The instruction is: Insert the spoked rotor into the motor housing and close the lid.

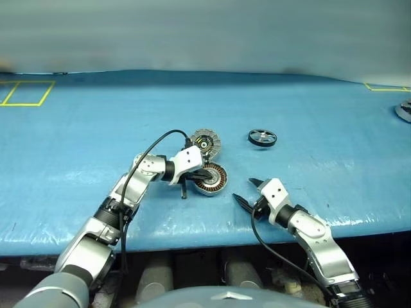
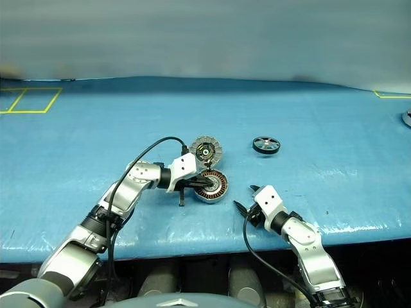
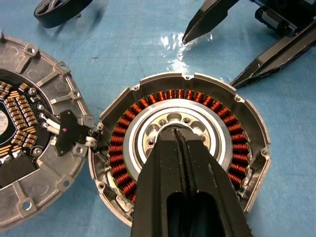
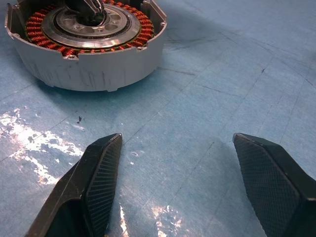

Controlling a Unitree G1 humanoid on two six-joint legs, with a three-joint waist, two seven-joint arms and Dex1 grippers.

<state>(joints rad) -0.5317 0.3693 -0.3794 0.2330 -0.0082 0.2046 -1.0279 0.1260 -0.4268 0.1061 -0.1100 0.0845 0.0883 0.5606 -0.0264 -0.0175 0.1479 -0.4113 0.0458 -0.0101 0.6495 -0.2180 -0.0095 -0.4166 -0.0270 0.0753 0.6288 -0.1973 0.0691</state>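
The left claw (image 3: 178, 136), pressed together, tips into the centre of the silver motor housing (image 3: 249, 123) with copper windings; the right claw (image 4: 173, 143) is spread nearby.

A blue-covered table (image 1: 77, 128) carries the motor housing (image 1: 212, 178). The lid (image 1: 207, 140) lies touching it behind; the spoked rotor (image 1: 262, 137) sits farther back-right.
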